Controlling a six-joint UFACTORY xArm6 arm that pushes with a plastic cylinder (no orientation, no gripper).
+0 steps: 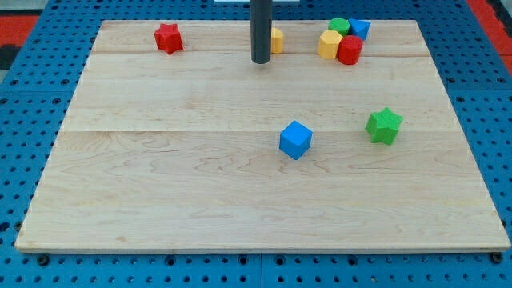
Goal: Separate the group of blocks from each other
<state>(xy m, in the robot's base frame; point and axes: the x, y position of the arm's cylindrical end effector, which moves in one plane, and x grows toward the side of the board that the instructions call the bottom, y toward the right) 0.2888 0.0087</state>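
Note:
A tight group of blocks sits at the view's top right: a green block [339,26], a blue block [359,29], a yellow hexagonal block [329,45] and a red cylinder [350,50], all touching. My tip [261,61] stands at the top middle, left of the group. A yellow block [277,40] is just right of my rod and partly hidden by it. A red star [168,38] lies at the top left. A blue cube [295,140] and a green star [384,126] lie apart near the middle right.
The wooden board [160,184] rests on a blue perforated table [32,96]. The group lies close to the board's top edge.

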